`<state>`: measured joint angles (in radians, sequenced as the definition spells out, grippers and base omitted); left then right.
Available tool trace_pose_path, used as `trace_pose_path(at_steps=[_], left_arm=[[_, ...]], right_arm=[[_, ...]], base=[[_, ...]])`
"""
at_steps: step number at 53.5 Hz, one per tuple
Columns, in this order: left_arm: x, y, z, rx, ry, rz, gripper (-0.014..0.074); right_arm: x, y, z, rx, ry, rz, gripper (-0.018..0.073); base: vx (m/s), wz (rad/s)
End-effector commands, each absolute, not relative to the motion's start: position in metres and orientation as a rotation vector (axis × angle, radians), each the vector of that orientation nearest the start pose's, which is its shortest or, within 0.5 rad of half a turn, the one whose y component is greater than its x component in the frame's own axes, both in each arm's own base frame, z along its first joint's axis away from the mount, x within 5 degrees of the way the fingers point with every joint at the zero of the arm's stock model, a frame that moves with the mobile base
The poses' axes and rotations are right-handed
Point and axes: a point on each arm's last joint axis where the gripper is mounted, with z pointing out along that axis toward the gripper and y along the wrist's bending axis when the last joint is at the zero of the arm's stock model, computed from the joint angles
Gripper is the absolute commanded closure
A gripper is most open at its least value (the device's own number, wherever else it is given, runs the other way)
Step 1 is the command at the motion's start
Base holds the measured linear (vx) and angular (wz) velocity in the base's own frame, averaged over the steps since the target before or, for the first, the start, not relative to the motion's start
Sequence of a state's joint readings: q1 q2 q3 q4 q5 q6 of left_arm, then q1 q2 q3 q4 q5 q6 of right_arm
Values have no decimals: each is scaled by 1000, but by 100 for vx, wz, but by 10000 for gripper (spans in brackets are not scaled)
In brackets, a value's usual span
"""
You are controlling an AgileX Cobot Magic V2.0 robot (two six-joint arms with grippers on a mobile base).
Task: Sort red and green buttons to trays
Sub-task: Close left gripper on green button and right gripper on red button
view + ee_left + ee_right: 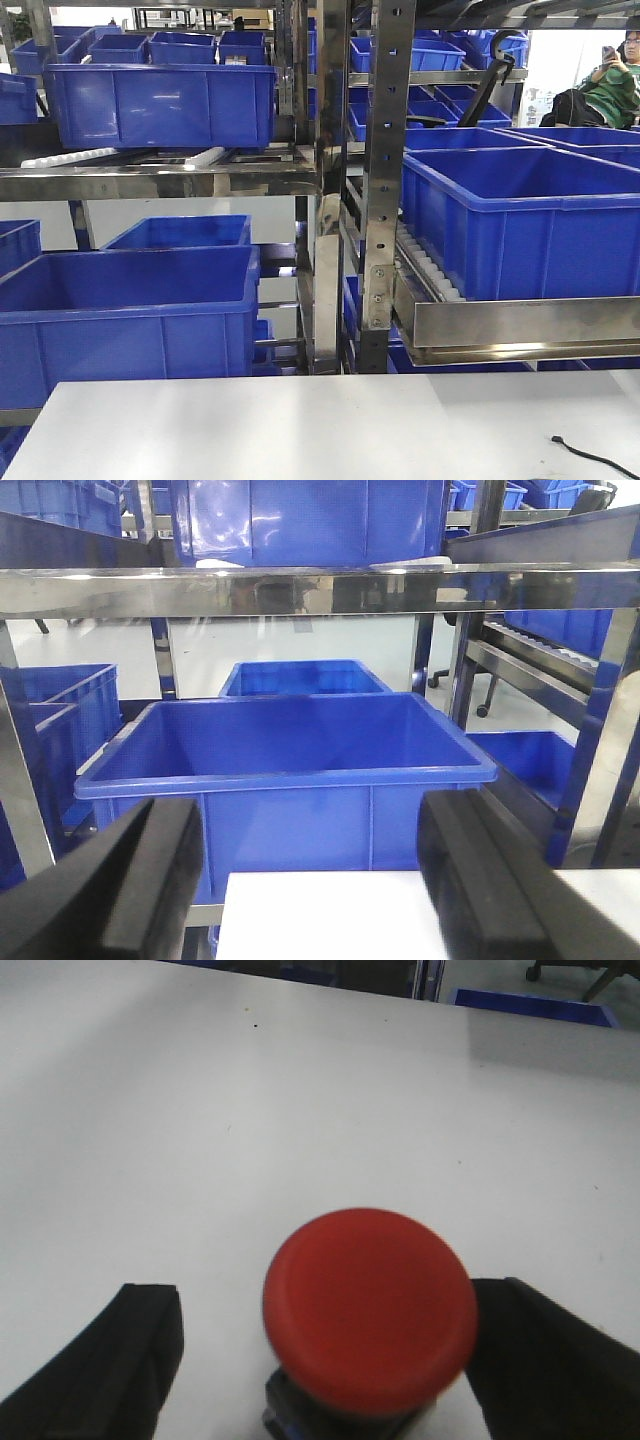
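Observation:
In the right wrist view the red button (pixel 370 1305) stands on the white table (pixel 250 1110), its round red cap facing the camera and a dark body showing beneath it. My right gripper (pixel 330 1310) is open around it: the right finger (pixel 540 1360) sits right beside the cap, and the left finger (pixel 120 1360) is well apart from it. My left gripper (pixel 312 860) is open with nothing between its fingers, held well short of the table's far edge (pixel 400 920). The green button and the trays are out of view.
Beyond the table stand steel racks (pixel 385 200) loaded with deep blue crates (pixel 130 310), one crate (pixel 290 770) straight ahead of the left gripper. A black cable (pixel 600 462) lies on the table's right front. A seated person (pixel 615 85) is far back right.

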<state>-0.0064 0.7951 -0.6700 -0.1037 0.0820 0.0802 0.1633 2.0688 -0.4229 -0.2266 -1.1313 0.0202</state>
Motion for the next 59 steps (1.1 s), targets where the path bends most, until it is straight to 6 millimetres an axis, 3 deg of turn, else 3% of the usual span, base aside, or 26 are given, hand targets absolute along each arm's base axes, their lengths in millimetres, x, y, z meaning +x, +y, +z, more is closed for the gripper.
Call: trace_pose_path(at_steps=[1,7,17,27,34,46,52,59], left_arm=[[170,-1,375,-17,1561,-28,36],[170,-1,375,-17,1561,-28,36],[170,-1,375,-17,1561,-28,36],[170,-1,375,-17,1561,-28,36],[170,-2,372,-15,1587,-30,36],[170,-2,365,-9,1669,-37,36],[170,-3,362,-6,1705,-39,36],[169,-3,359,-3,1738,-41,36]], right_arm=[[286,69,91,-316,1727,314,-3],[292,69,90,-267,1738,344,137],[291,68,89,-254,1754,351,576],[290,73,99,-308,1709,389,571],[290,74,125,-336,1672,370,568],[273,72,199,-419,1616,309,568],[250,69,239,-489,1586,248,568],[217,58,281,-431,1569,207,568]], base=[[0,0],[0,0],[0,0],[0,0],[0,0],[0,0],[0,0],[0,0]])
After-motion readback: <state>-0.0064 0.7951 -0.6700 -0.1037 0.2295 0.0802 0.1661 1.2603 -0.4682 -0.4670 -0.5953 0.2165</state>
